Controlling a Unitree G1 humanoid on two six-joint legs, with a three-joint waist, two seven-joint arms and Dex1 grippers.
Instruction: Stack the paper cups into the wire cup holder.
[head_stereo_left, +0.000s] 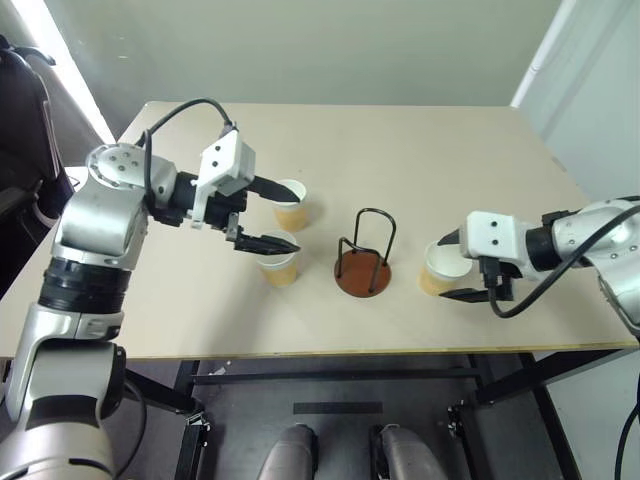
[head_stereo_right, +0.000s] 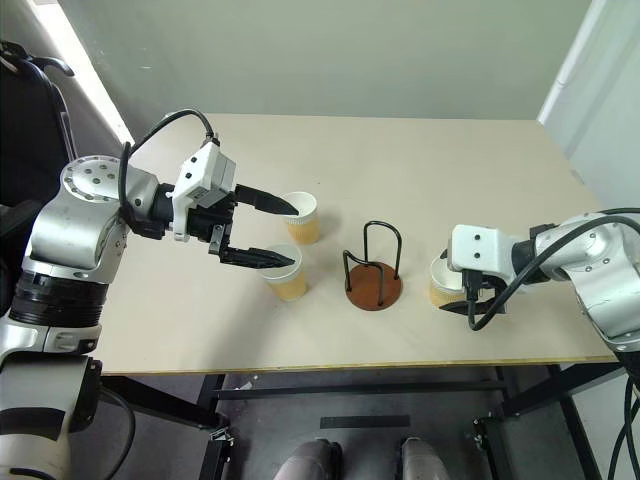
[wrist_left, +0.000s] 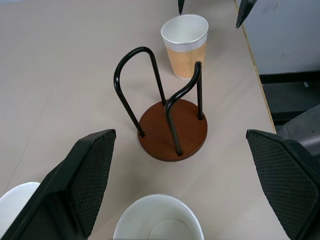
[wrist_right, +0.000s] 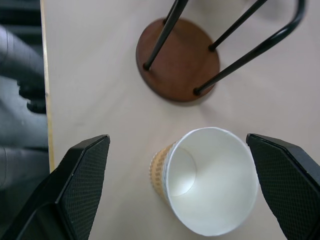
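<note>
We are reaching for cups with both arms, and nothing is stacked yet: the wire cup holder is standing empty in the middle of the worktop, its loops upright on the round brown base. Our right claw is spread wide with a finger on each side of the right cup, which is standing upright near the front edge, just beside the holder; we are not gripping it yet. Our left claw is also wide open and holding nothing, hovering above the two left cups, the far cup and the near cup, both upright and close together. For a good pick on the right, we are judging that the fingers should be closing gently on the cup wall below the rim, since thin paper is likely to crush. Lifting should be going straight up, so we are not knocking the holder, then lowering the cup centred between the loops.
</note>
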